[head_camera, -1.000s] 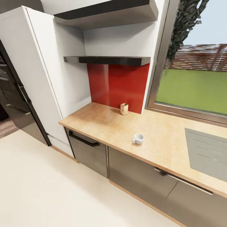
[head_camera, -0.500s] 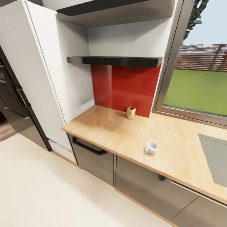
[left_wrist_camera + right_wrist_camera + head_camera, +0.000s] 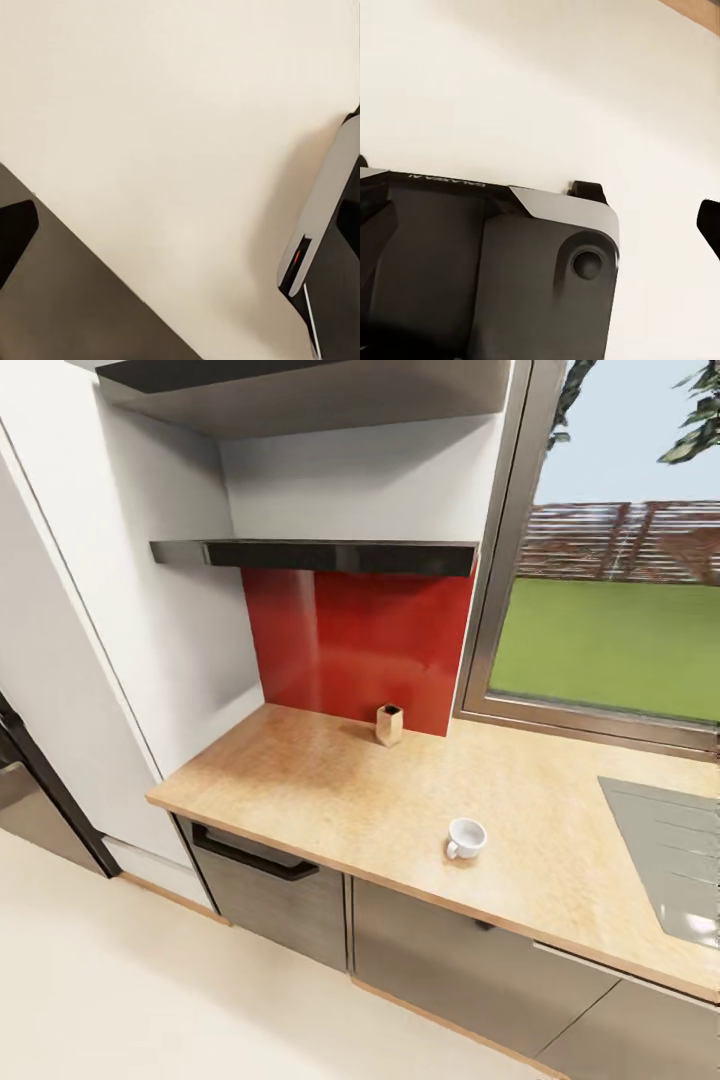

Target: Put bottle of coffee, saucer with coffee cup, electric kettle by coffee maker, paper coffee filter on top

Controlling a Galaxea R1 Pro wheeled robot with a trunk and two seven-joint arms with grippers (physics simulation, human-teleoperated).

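Note:
A small white coffee cup (image 3: 466, 838) with a side handle stands upright near the front edge of the kitchen countertop (image 3: 330, 790). Above the counter's left end hang two dark kitchen shelves, a lower one (image 3: 320, 553) and an upper one (image 3: 300, 390); their top faces are hidden from here. The coffee maker, bottle of coffee, paper coffee filter, saucer and electric kettle are out of view. In the wrist views, my left gripper (image 3: 180, 225) and right gripper (image 3: 540, 229) hang over the pale floor, fingertips (image 3: 709, 223) far apart, holding nothing.
A small tan box (image 3: 389, 725) stands against the red backsplash (image 3: 350, 640). A steel sink (image 3: 668, 860) is set in at the right under a window (image 3: 610, 600). Grey cabinets (image 3: 270, 890) lie below, a white tall unit (image 3: 90, 660) stands at the left. The robot's own base (image 3: 487, 277) shows under the right wrist.
The whole head view has shifted, so the camera moved: the dark fridge at the left has almost left the picture. The cup and box keep their places on the counter.

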